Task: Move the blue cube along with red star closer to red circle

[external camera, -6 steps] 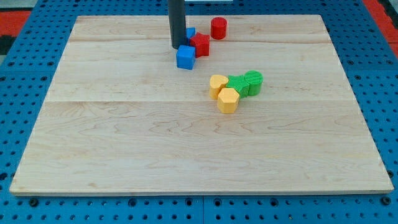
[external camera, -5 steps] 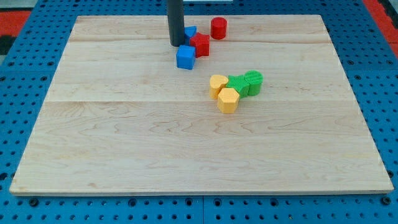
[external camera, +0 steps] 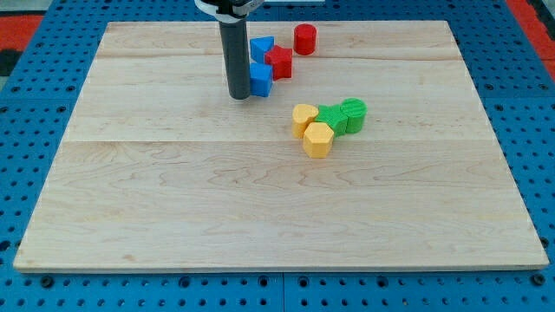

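Note:
The blue cube (external camera: 261, 79) lies near the view's top, touching the lower left of the red star (external camera: 279, 62). The red circle (external camera: 304, 39), a short cylinder, stands a little up and right of the star, apart from it. A second blue block (external camera: 261, 46), a wedge shape, sits just up-left of the star. My tip (external camera: 238, 96) rests on the board right against the blue cube's left side; the rod partly hides the cube's left edge.
A cluster sits at the board's middle right: a yellow heart-like block (external camera: 304, 117), a yellow hexagon (external camera: 318, 139), a green star (external camera: 332, 117) and a green cylinder (external camera: 353, 113). The wooden board (external camera: 173, 217) lies on a blue pegboard.
My tip moved from above the blue cube, down and left, to the cube's left side. The cube looks barely shifted. The blue wedge is now uncovered.

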